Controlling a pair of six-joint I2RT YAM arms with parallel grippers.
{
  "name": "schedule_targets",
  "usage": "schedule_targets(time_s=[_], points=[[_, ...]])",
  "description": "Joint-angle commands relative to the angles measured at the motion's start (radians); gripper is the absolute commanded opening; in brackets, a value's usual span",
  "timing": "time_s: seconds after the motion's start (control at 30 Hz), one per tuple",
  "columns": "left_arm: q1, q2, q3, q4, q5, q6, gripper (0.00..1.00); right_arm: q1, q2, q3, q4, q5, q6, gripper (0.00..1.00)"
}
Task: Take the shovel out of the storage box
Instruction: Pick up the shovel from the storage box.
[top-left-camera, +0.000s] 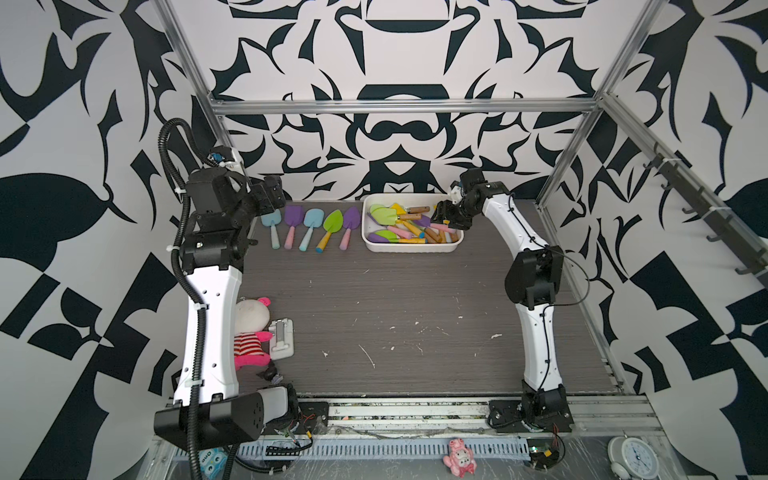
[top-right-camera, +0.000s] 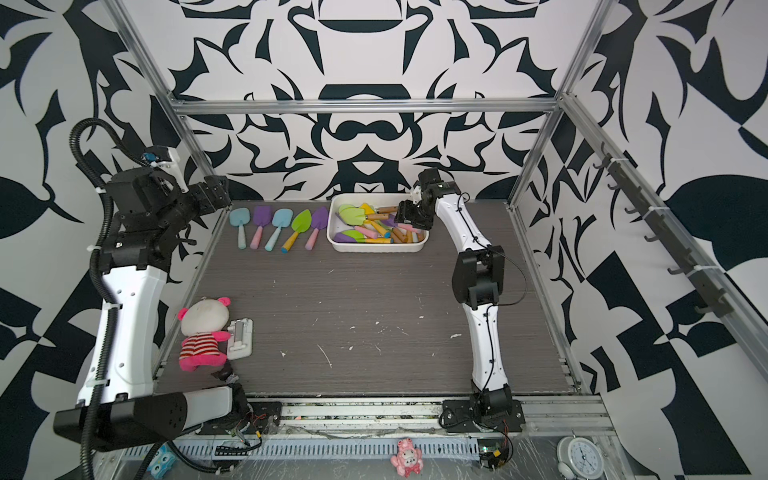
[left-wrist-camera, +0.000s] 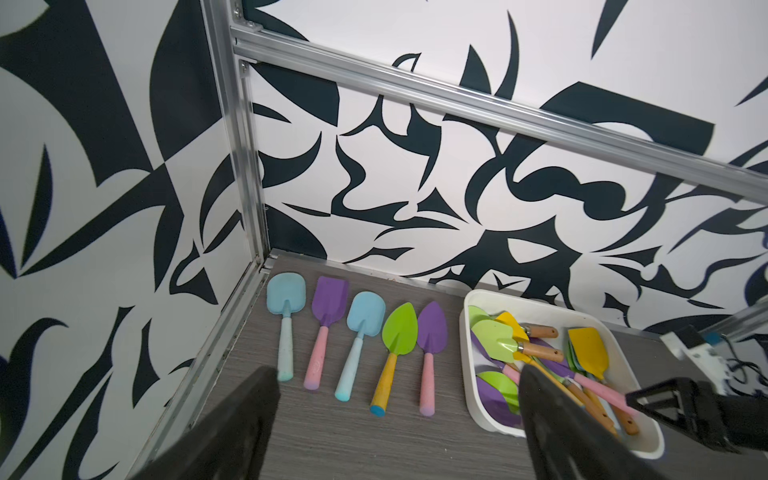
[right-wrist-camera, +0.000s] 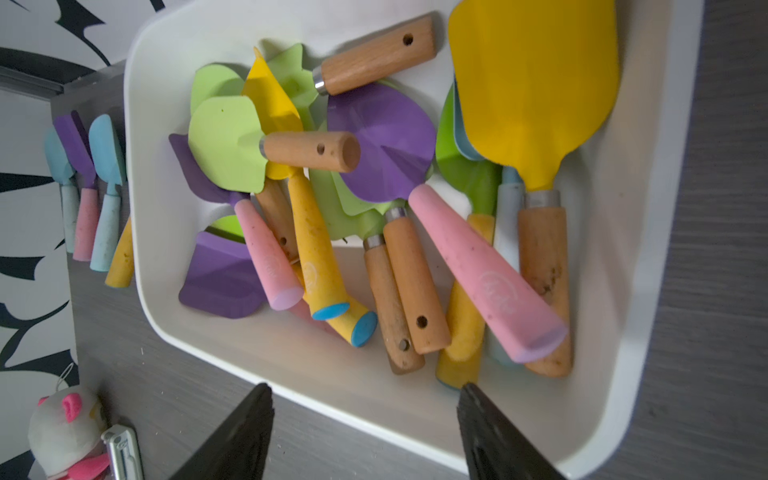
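Right hand (top-left-camera: 445, 216) is over the right end of the storage box (top-left-camera: 411, 248), upper middle of the frame in both top views. Its fingers are apart with nothing between them. In the right wrist view both fingertips (right-wrist-camera: 249, 419) show over the box's long wall, clear of every tool.

The box holds a jumbled pile of shovels (top-left-camera: 399, 226). A purple shovel (right-wrist-camera: 486, 270) with a pink handle lies on top. A yellow shovel (right-wrist-camera: 536, 83) with a wooden handle runs along the wall next to it. Under them are light green and purple blades and more wooden and yellow handles. I can't count them, too much overlap.

Left hand (top-left-camera: 272, 196) is at upper left, above the far left corner of the surface (top-left-camera: 395, 299), fingers wide apart and empty. Just right of it a row of five shovels (top-left-camera: 311, 222) lies flat on the surface, blades toward the back wall: blue, purple, blue, green, purple. The last one is near the box but not touching it.

Plush doll (top-left-camera: 249, 324) is at lower left, well apart from all this.
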Motion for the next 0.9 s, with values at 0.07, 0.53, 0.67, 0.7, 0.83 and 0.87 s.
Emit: schedule_targets(time_s=[0.07, 0.53, 0.67, 0.7, 0.83, 0.87], points=[[-0.004, -0.108, -0.086, 0.01, 0.066, -0.011, 0.93, -0.009, 0.056, 0.136, -0.062, 0.038, -0.017, 0.73], [-0.046, -0.177, -0.179, -0.012, 0.15, -0.024, 0.94, -0.021, 0.163, 0.234, -0.048, 0.115, -0.097, 0.71], [-0.097, -0.15, -0.176, -0.012, 0.126, -0.009, 0.94, -0.021, 0.155, 0.234, -0.014, 0.11, -0.147, 0.71], [-0.111, -0.145, -0.176, -0.01, 0.123, -0.007, 0.94, -0.021, 0.144, 0.224, 0.004, 0.097, -0.158, 0.71], [-0.189, -0.114, -0.183, 0.012, 0.112, 0.012, 0.94, -0.021, 0.09, 0.172, 0.112, 0.09, -0.17, 0.72], [-0.212, -0.107, -0.188, 0.021, 0.107, 0.021, 0.94, -0.021, 0.088, 0.177, 0.122, 0.106, -0.169, 0.73]])
